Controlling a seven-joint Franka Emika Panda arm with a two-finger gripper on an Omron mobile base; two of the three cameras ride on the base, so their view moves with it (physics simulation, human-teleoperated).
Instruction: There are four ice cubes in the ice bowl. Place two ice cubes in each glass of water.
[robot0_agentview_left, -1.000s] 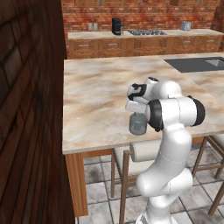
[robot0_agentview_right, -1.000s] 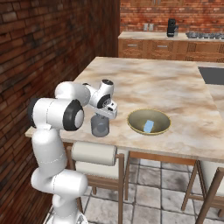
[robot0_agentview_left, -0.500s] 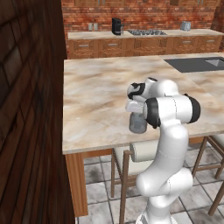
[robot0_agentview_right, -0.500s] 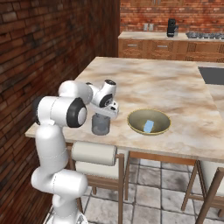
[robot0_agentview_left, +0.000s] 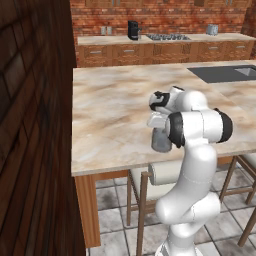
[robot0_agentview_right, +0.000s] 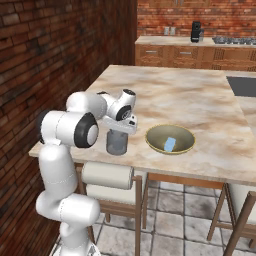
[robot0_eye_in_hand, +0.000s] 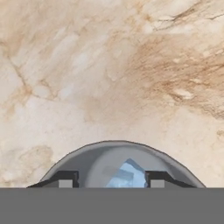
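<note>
A grey-blue glass of water (robot0_agentview_right: 117, 143) stands near the island counter's front edge, also in the left base view (robot0_agentview_left: 160, 142). My gripper (robot0_agentview_right: 120, 131) hangs over it, fingertips down inside its mouth, open. In the hand view the gripper (robot0_eye_in_hand: 111, 179) looks straight into the glass (robot0_eye_in_hand: 87, 159). A pale blue ice cube (robot0_eye_in_hand: 127, 175) lies inside it between the spread fingertips (robot0_eye_in_hand: 65, 180), touching neither. To the right of the glass sits the ice bowl (robot0_agentview_right: 151, 134), olive-yellow, with an ice cube (robot0_agentview_right: 170, 144) in it.
A brick wall (robot0_agentview_right: 50, 60) runs close along the counter's left side. A dark sink (robot0_agentview_left: 225, 73) is set into the far right of the counter. Padded stools (robot0_agentview_right: 107, 175) stand under the front edge. The marble top (robot0_agentview_right: 190, 95) stretches beyond the glass.
The fingers have spread apart inside the mouth of the glass. The hand and arm have stayed almost where they were.
</note>
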